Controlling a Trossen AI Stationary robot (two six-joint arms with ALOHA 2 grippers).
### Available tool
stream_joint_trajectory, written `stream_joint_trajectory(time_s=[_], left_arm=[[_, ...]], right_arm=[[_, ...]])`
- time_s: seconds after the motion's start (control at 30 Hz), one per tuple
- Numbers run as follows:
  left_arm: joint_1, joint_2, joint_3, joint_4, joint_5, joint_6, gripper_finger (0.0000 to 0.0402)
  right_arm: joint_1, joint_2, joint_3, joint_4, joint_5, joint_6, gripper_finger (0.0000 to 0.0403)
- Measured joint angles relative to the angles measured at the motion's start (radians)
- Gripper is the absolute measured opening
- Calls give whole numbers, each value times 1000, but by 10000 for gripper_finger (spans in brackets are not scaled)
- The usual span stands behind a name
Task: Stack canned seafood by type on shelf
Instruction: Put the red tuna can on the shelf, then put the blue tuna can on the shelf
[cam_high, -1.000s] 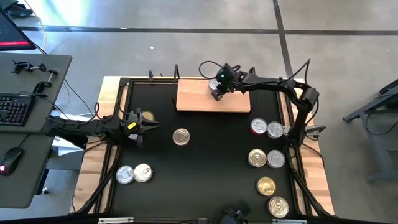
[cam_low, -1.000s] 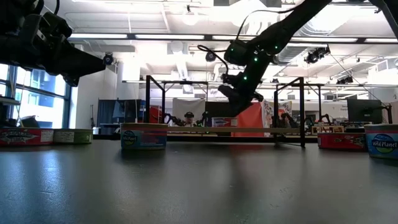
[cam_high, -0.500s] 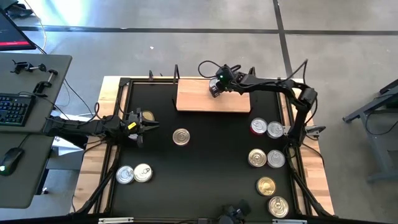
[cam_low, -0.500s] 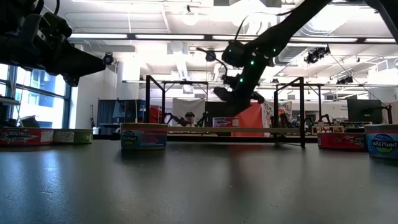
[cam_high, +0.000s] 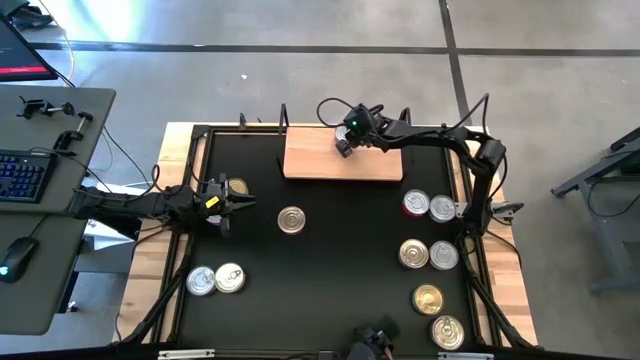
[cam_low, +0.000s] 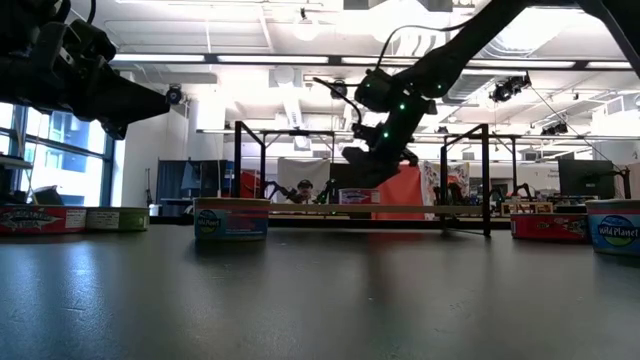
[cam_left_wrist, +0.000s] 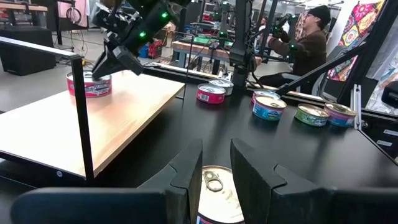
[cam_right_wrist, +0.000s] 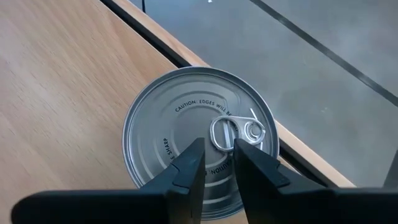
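Observation:
The shelf (cam_high: 340, 168) is a light wooden board at the table's far side. A silver-lidded, red-sided can (cam_right_wrist: 180, 124) stands near the shelf's far edge, also seen in the left wrist view (cam_left_wrist: 89, 85). My right gripper (cam_right_wrist: 217, 152) slants down over that can's lid, its fingers a narrow gap apart with nothing between them; in the high view it (cam_high: 344, 146) covers the can. My left gripper (cam_high: 248, 203) waits level at the table's left, narrowly open, with one can (cam_high: 291, 220) on the table just ahead and a gold can (cam_high: 238, 187) beside it. My right gripper has its fingertips (cam_right_wrist: 193, 155) over the can's lid, beside the pull tab (cam_right_wrist: 233, 132), coming slanting down from the table's right. Whether the tips touch the lid, I cannot tell. The can stands flat on the shelf.
Two cans (cam_high: 215, 279) lie at the near left. Several more lie along the table's right side, from a red-sided one (cam_high: 416, 204) to a gold one (cam_high: 447, 332) at the near edge. Thin black posts (cam_left_wrist: 78, 112) stand at the shelf's ends.
My right gripper has tipped further downward and edged a little toward the shelf's far edge, sinking closer to the can's lid. Its finger gap looks the same.

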Motion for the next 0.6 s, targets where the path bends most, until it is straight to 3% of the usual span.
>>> stream_joint_trajectory(time_s=[0.37,0.5,0.6], left_arm=[[0,0,0,0,0,0,76],[-1,0,0,-2,16,0,76],[-1,0,0,-4,31,0,76]], right_arm=[[54,-89,-3,85,-5,-37,75],[196,-115,-1,213,-97,-74,75],[345,-112,-2,231,-102,-104,75]])
